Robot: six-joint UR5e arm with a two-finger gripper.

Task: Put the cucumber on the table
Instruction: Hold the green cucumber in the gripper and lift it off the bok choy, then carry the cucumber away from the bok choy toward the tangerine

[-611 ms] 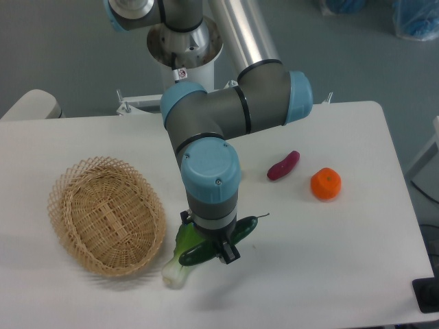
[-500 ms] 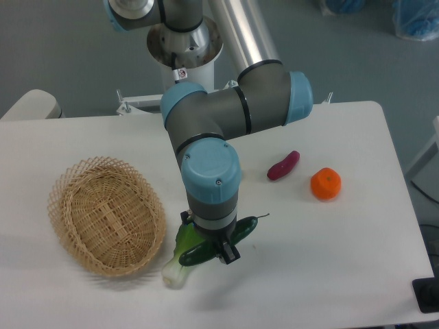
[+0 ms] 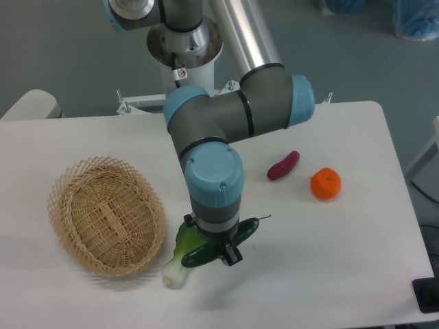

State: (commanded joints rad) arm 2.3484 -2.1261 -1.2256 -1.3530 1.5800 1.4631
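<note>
Cucumber [image 3: 241, 231] sits under the robot's hand [image 3: 226, 255], well above the white counter [image 3: 329, 260] at the basket's [image 3: 103, 216] four o'clock, partly over a bok choy [image 3: 180, 257]. The hand grips it. Judged next: lower clear of the greens and release.

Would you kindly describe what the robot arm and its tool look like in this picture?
The arm is made of thick grey cylindrical segments with light blue round caps at the joints and a shiny silver tube as its upper link. A small red-and-white sticker sits near the base. The tool is small and black, mostly hidden under the blue-capped wrist.
</note>
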